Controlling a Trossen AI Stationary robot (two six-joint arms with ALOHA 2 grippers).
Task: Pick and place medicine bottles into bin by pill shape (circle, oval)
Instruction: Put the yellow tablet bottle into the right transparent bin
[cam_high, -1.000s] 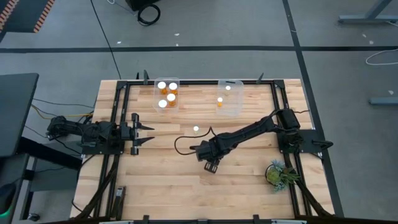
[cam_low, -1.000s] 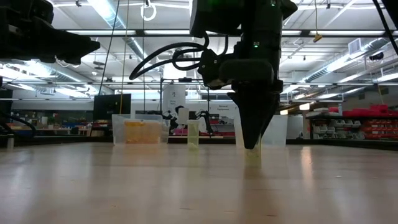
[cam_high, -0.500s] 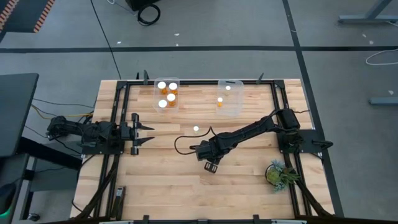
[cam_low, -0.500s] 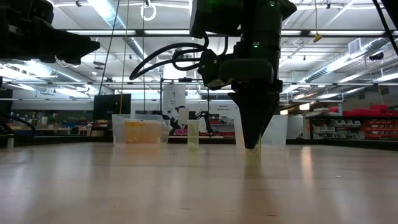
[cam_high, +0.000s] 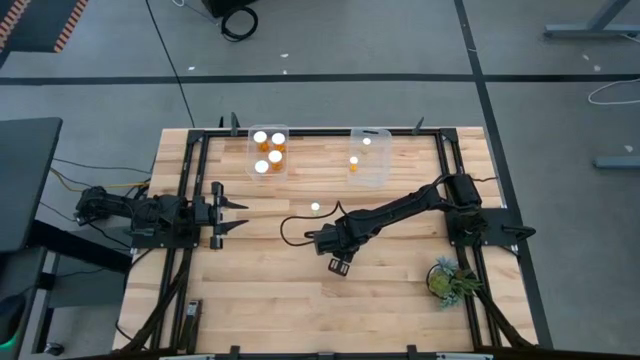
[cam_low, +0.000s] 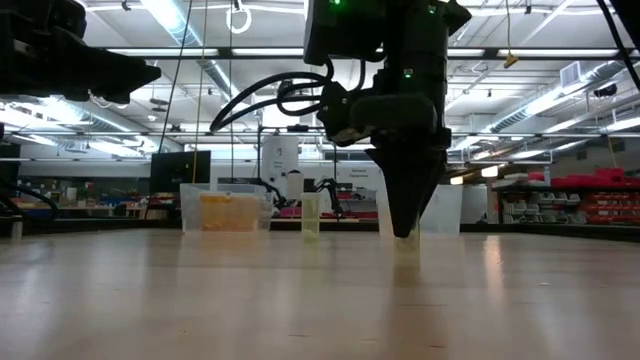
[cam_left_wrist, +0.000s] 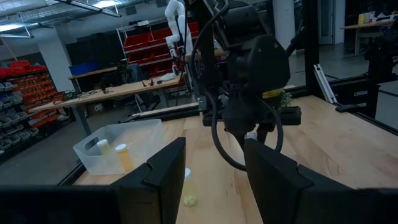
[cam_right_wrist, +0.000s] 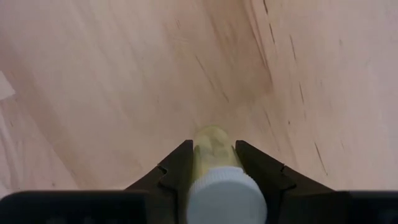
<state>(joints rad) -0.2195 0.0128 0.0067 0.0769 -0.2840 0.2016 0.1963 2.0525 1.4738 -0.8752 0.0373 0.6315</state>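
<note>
From my remote station I find the right gripper (cam_right_wrist: 214, 163) down at the middle of the table (cam_high: 260, 300), its fingers (cam_right_wrist: 180, 171) clamped on either side of a medicine bottle (cam_right_wrist: 217, 180). In the right wrist view the bottle's white cap faces the camera and its pale body runs away toward the wood, so its long axis lies along the fingers, base toward the table. In the low view the gripper tip (cam_low: 404, 225) sits just above the tabletop; whether the bottle base touches the wood I cannot tell from that angle.

Behind it a lone bottle (cam_high: 315, 208) stands upright, cap up, near the right arm's cable.

At the far edge are two clear bins: the left bin (cam_high: 269, 152) holds four bottles, the right bin (cam_high: 369, 157) two.

The left gripper (cam_high: 232, 216) waits at the table's left side, fingers parted and holding nothing.
</note>
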